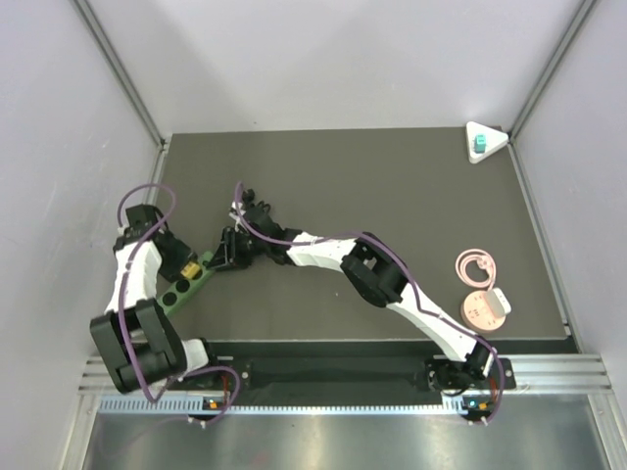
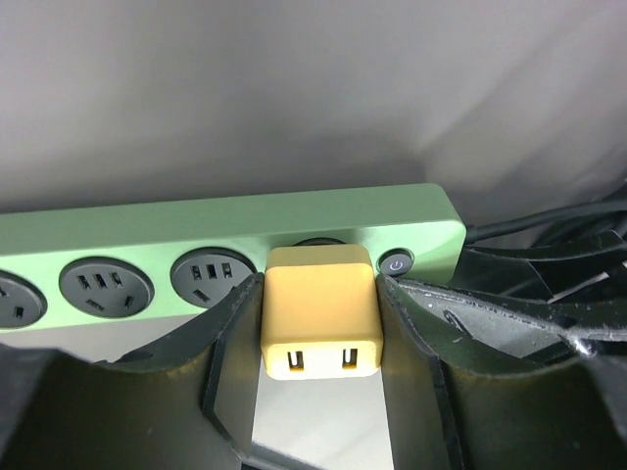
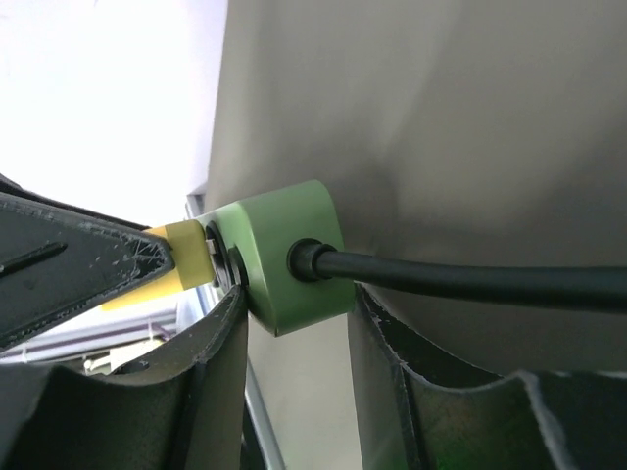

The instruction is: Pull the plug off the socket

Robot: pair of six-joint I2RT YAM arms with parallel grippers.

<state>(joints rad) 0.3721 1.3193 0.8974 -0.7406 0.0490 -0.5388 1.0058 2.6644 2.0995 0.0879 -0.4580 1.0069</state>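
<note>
Left pincer (image 2: 318, 294), half-closed, grips the yellow plug (image 2: 320, 328) seated in the green power strip (image 2: 196, 230); right pincer (image 3: 294, 299) clamps the strip's cable end. Next, likely: pull straight out, strip braced.

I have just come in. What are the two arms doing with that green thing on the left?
They are working on unplugging it. The left gripper is closed on a yellow plug that sits in the last outlet of the green power strip. The right gripper clamps the strip's cable end to hold it down. The plug is not yet pulled free. Far away, in the back right corner, a teal plug sits in a white triangular block, untouched.
</note>
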